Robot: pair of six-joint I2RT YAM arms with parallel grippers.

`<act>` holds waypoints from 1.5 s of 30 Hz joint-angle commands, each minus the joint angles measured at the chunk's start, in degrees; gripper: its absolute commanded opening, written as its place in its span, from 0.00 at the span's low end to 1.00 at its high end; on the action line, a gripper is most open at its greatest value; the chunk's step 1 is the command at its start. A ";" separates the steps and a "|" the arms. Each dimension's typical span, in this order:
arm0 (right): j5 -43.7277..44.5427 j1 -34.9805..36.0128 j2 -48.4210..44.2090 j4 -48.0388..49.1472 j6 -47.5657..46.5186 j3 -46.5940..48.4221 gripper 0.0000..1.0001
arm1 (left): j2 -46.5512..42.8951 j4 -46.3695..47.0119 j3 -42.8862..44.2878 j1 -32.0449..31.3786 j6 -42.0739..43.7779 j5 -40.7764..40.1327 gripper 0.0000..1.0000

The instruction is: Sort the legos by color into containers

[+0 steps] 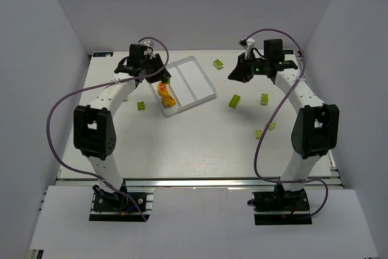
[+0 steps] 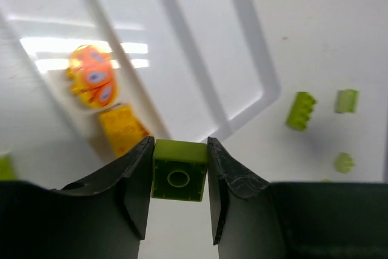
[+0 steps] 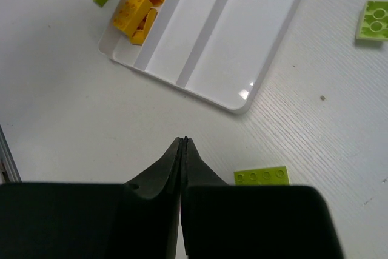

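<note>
Left hand (image 2: 179,145) is clamped on a lime green lego (image 2: 178,177), holding it up right at the edge of the white tray (image 1: 195,80). The orange-yellow legos (image 1: 165,94) sit bunched in the tray's leftmost compartment. Right hand (image 3: 183,142) has its fingers pressed together, nothing in them, over the desk (image 1: 200,144) just off the tray's corner, with a flat green plate (image 3: 262,176) beside it. Other green legos (image 1: 234,100) lie loose on the desk.

white tray (image 1: 197,80) | lime green legos (image 1: 234,100) | orange-yellow legos (image 1: 165,94) | purple cables (image 1: 60,104)
</note>
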 commanded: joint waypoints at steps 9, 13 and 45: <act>6.78 -0.99 -1.35 -3.85 -1.87 0.17 0.34 | 22.01 2.27 24.73 -2.83 -7.05 10.30 0.14; 10.55 -1.34 -1.09 -4.64 -2.66 -0.27 0.61 | 25.45 -3.02 28.20 -3.44 -6.35 4.85 0.24; 38.66 3.58 14.28 -7.98 25.28 3.15 0.85 | -8.80 0.84 -4.47 -2.12 -8.01 -10.54 0.74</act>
